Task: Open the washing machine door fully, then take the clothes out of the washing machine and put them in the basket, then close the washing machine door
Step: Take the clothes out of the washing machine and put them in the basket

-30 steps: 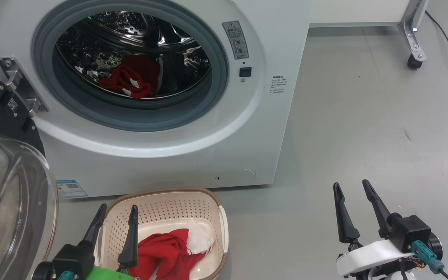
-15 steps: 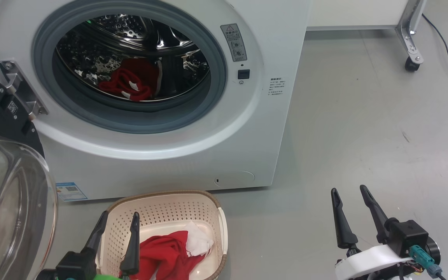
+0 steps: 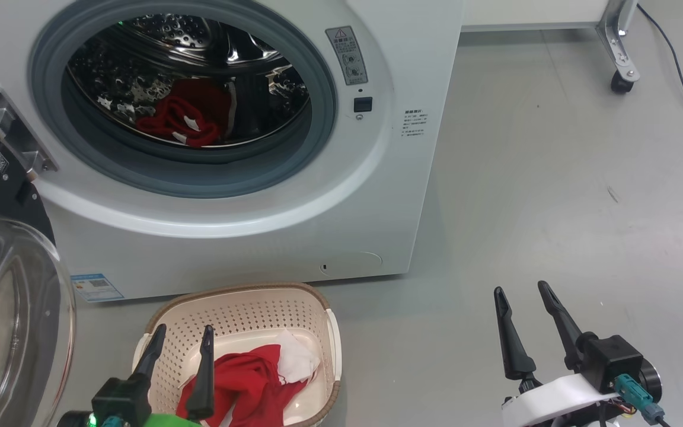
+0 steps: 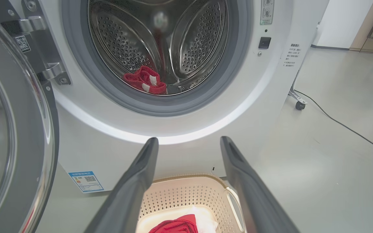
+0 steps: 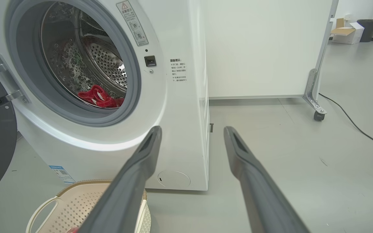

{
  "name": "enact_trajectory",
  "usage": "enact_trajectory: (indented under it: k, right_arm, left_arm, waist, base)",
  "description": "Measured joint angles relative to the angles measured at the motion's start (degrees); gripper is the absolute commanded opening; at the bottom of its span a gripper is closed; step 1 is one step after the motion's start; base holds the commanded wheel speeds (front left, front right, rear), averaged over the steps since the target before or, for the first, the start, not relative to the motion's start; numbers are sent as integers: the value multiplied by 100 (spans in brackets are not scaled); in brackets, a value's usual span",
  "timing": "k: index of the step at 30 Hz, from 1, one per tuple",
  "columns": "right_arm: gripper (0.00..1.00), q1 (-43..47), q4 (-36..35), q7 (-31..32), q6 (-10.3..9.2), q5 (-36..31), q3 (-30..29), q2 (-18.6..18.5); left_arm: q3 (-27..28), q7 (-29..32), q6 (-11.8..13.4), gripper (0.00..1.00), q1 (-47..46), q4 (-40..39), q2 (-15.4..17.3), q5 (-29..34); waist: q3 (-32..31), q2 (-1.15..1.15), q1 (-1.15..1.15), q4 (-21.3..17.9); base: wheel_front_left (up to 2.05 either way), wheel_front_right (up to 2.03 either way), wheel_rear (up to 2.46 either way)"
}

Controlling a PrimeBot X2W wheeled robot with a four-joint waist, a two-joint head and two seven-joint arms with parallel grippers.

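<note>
Clothes (image 3: 246,379) in basket (image 3: 245,314), perhaps two, cropped

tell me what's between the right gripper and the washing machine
Bare grey floor. In the head view nothing lies on the stretch between the open right gripper and the washing machine.

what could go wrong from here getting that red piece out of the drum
The red garment lies low in the drum behind the grey rubber ring; a shallow grab might drag it onto the ring and drop it short of the basket.
The open door hangs close beside the open left hand; lifting toward the drum could clip its glass.
</note>
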Motion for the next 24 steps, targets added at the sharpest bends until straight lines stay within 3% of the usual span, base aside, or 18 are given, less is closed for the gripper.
enact_trajectory:
  k: [11,19,24]
  right_arm:
    - [100,-184,-136,0,3,8,180,-2]
    - [100,-577,-383,0,-2,26,240,-5]
    - [100,-792,-486,0,-14,158,297,-9]
  left_arm:
    - [-175,566,-82,100,-785,407,-18,-75]
    - [-32,1112,-164,100,-1973,739,-11,-236]
    - [16,1555,-229,100,-2704,940,223,-230]
  waist:
    - [499,0,0,-209]
    - [1097,0,0,-466]
    - [1481,0,0,-622]
  base:
    - [0,0,0]
    - [0,0,0]
    - [0,0,0]
